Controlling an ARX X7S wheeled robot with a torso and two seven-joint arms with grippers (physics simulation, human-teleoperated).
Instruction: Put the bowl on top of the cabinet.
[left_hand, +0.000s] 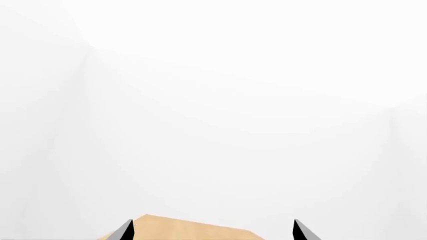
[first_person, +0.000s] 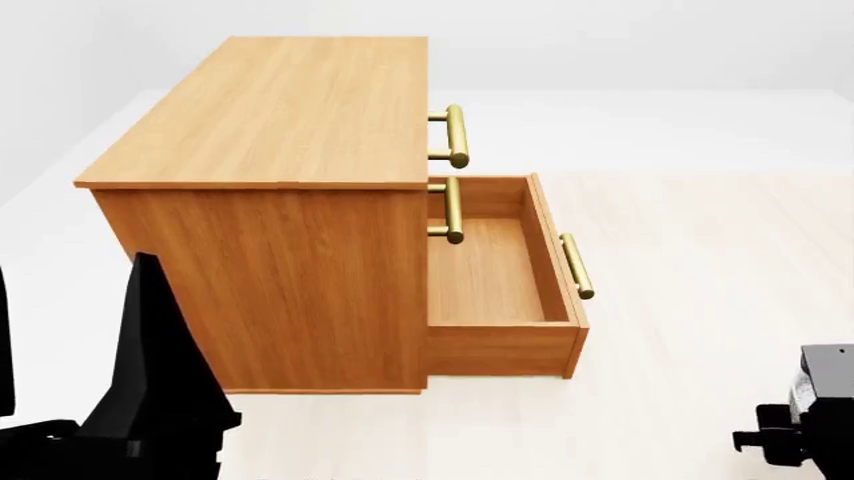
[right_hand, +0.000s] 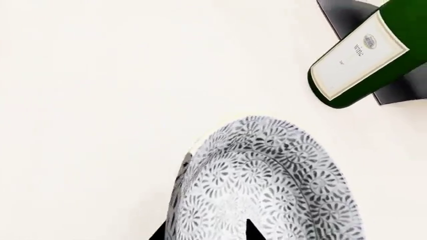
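Note:
In the right wrist view the bowl (right_hand: 267, 175), white with dense blue-grey patterning, fills the lower middle above a pale floor. My right gripper (right_hand: 205, 234) is shut on the bowl's rim, one dark fingertip (right_hand: 160, 235) outside the wall and the other inside. The cabinet (first_person: 267, 110), orange-brown wood with gold bar handles and a bare flat top, stands centre-left in the head view. Only a sliver of the bowl is in sight there, at the right edge. My left gripper (left_hand: 213, 231) is open with nothing between its tips, above a strip of tan wood (left_hand: 193, 227).
The cabinet's lowest drawer (first_person: 487, 270) is pulled out and holds nothing. A green wine bottle (right_hand: 363, 55) lies on a dark stand near the bowl. My left arm (first_person: 147, 400) shows at the head view's bottom left, the right arm (first_person: 801, 420) at bottom right. White walls surround.

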